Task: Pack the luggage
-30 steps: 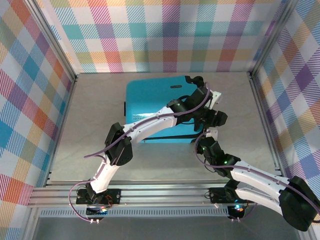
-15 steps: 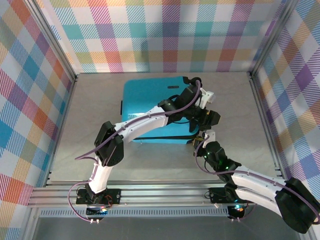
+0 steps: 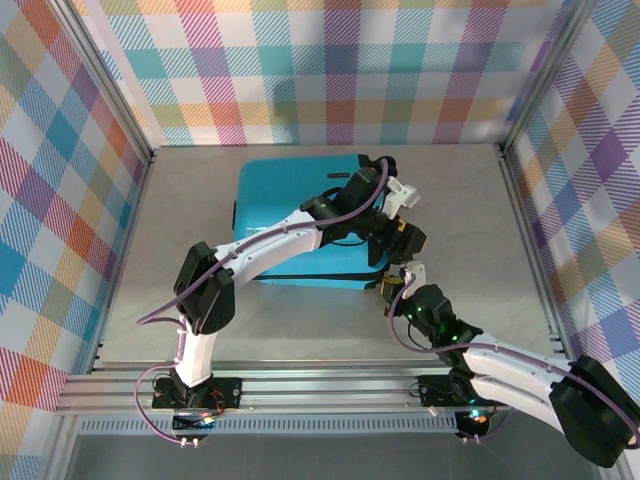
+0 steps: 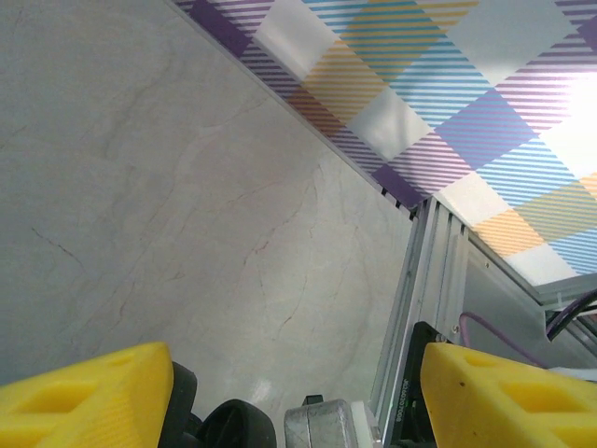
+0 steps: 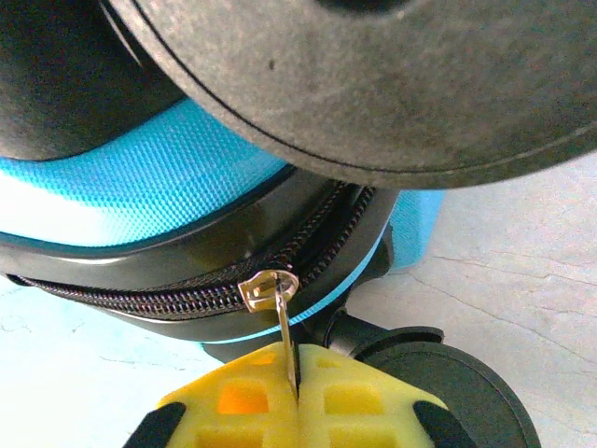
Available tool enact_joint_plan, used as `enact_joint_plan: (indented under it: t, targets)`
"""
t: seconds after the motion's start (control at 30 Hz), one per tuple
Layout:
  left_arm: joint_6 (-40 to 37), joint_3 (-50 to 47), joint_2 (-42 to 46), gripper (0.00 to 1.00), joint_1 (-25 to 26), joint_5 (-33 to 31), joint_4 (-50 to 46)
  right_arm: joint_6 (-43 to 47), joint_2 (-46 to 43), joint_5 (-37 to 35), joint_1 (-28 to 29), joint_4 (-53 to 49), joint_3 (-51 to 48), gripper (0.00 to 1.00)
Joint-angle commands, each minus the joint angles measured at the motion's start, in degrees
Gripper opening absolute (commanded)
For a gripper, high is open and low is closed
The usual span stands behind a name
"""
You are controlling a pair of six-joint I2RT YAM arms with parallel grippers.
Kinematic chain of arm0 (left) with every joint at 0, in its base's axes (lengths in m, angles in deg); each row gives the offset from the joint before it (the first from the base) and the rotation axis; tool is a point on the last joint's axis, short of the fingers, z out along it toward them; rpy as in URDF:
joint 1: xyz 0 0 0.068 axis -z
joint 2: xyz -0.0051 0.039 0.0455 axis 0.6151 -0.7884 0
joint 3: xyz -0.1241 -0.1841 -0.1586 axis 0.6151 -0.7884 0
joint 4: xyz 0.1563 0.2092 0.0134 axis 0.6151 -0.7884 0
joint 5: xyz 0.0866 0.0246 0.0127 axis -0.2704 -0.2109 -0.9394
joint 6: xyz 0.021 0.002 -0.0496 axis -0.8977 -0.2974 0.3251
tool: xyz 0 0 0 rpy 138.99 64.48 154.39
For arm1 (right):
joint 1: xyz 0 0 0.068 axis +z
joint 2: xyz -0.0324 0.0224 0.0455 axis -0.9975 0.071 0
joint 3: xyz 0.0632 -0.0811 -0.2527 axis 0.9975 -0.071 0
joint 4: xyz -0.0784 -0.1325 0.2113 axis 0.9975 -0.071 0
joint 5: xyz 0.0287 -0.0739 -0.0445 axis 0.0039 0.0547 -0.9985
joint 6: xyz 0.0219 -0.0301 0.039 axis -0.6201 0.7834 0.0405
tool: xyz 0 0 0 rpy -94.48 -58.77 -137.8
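Our right gripper (image 5: 297, 373) clamps the zipper pull (image 5: 270, 289), lower centre, and our left gripper (image 4: 298, 401) has its jaws apart, so if the luggage (image 3: 280, 190) slides, the pull could slip free.

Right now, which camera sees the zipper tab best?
The right wrist camera: the zipper tab is close and sharp, pinched in the right pincer. From the top it's too tiny to see; the left wrist camera faces the table.

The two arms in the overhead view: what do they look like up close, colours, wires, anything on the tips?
The left arm and the right arm both have white shells with chunky black joints. A thin purple cable runs loosely along each one. The jaws wear bright yellow foam pads moulded with square pockets.
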Motion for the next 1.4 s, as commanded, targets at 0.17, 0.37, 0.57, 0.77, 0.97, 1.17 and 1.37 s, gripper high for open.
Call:
enact_joint_plan:
  t: [0.17, 0.37, 0.57, 0.77, 0.97, 1.17, 1.37]
  targets:
    - [-1.82, -6.14, 0.98, 0.68, -8.27, -7.37, -17.29, -4.08, 5.6, -17.97, -2.31, 0.22, 3.93, 0.0]
    - [-2.76, -7.41, 1.71, 0.67, -10.37, -5.51, -16.5, -2.55, 6.67, -14.98, -2.52, 3.13, 3.57, 0.0]
    - [-5.32, -7.23, 1.83, 0.65, -12.25, -1.71, -17.76, -2.75, 6.21, -15.07, 2.06, 5.61, 1.03, 0.0]
    - [-6.83, -8.1, 2.14, 0.65, -12.34, -1.31, -18.44, -6.07, 4.78, -15.78, 1.13, 10.27, -2.38, 0.0]
    - [-5.77, -7.1, 2.13, 0.65, -12.34, 0.67, -17.87, -4.0, -5.7, -12.04, -0.77, 3.86, -2.68, 0.0]
    - [-4.07, -5.89, 5.51, 0.66, -11.06, 0.35, -16.9, -1.92, -10.76, -9.45, -0.66, -1.15, -3.28, 0.0]
    - [-3.27, -5.01, 9.22, 0.67, -8.19, -4.17, -18.42, -1.34, -8.03, -7.62, -0.7, -0.55, -2.79, 0.0]
